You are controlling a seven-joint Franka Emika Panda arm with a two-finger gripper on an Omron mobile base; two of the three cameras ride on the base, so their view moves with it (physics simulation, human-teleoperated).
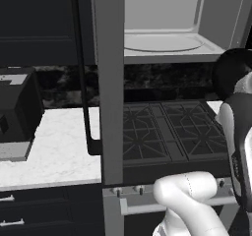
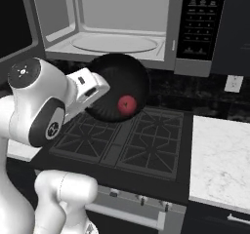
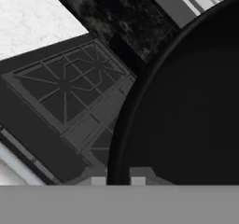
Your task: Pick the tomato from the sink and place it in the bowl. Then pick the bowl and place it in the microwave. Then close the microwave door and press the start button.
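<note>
Above the stove point(image 2: 127, 140), the open microwave door point(image 1: 109, 82) juts beside the bowl point(image 2: 117, 82).

In the right base view the hand point(image 2: 97, 92) covers the tilted bowl's left rim, so its fingertips and their grip on the rim are hidden, and the bowl covers the stove's point(image 2: 146, 140) back left burner. In the hand view the bowl runs off the picture toward 3 o'clock, with only its left rim showing. In the left base view the microwave door point(image 1: 109, 82) blocks the left part of the microwave point(image 1: 167, 38), whose top and right side are cut off at 12 and 3 o'clock.
</note>
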